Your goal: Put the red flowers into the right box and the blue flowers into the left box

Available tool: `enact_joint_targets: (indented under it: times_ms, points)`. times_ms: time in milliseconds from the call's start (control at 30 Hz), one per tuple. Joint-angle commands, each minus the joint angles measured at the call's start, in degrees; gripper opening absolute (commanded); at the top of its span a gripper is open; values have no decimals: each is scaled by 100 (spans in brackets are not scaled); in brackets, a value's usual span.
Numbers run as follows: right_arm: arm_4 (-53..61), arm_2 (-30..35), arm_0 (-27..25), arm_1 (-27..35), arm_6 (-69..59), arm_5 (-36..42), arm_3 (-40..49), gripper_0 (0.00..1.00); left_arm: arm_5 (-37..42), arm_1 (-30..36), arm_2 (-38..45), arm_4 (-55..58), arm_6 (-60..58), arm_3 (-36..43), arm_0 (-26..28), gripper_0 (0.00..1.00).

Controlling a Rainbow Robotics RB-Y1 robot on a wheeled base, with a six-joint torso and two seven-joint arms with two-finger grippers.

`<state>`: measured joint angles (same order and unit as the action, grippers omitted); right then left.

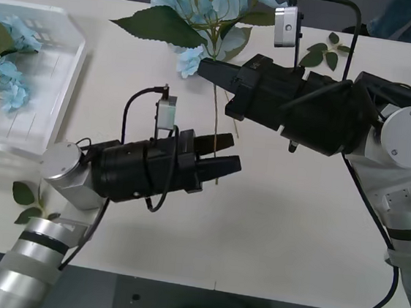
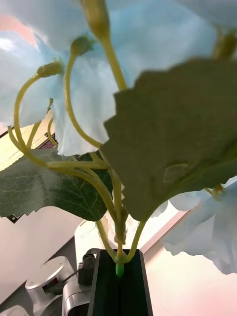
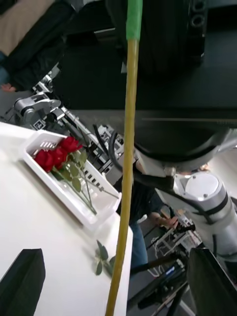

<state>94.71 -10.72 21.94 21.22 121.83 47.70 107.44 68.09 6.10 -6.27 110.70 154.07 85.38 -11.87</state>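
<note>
Fingers of the right gripper are clamped on the stem of a blue hydrangea, which is held above the far edge of the table; its bloom and large leaf are seen close in the right wrist view. The left gripper is spread open near the table's middle, the stem hanging between its fingers untouched. More blue flowers are held in the left box at the left edge. Red roses are held in the right box.
</note>
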Motion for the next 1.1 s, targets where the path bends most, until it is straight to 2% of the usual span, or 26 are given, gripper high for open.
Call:
enact_joint_targets:
  times_ms: [33,67,100,133,167,200,233,667,867,900,933,967,1000,1033,1067,1100]
  points:
    - [39,79,108,-144,104,-24,207,0,-147,-284,29,-66,93,102,-113,69]
    - [39,79,108,-144,95,-24,207,0,-226,-311,-6,-66,93,102,-122,53]
    - [39,79,108,-144,95,-33,207,0,-261,-319,-33,-66,93,102,-122,46]
    - [39,79,108,-144,104,-33,207,0,-323,-328,-68,-66,93,102,-122,34]
    - [39,79,108,-144,95,-33,207,0,-411,-328,-129,-66,93,102,-122,16]
    - [39,79,108,-144,86,-33,207,0,-481,-328,-156,-66,93,102,-122,3]
    - [39,79,108,-144,95,-33,207,0,-543,-328,-200,-66,93,102,-131,0]
    - [39,79,108,-126,77,-41,207,0,-806,-240,-244,-57,93,102,-122,0]
    - [39,79,108,-100,60,-33,199,0,-789,111,-112,31,93,102,-149,0]
    - [39,79,108,-82,51,-33,207,3,-780,217,-94,83,93,102,-157,0]
    - [39,79,108,-74,33,-41,207,10,-754,357,-59,180,93,102,-157,0]
    - [39,79,108,-56,7,-33,207,36,-727,498,-33,286,93,102,-166,0]
    - [39,79,108,-47,-2,-41,199,51,-710,586,-24,356,93,102,-157,0]
    - [39,79,108,-21,-28,-59,207,90,-666,779,11,523,93,102,-157,0]
    - [39,79,108,-3,-37,-76,199,100,-657,841,29,593,93,102,-157,0]
    - [39,79,108,14,-54,-85,207,100,-622,937,64,681,93,102,-157,0]
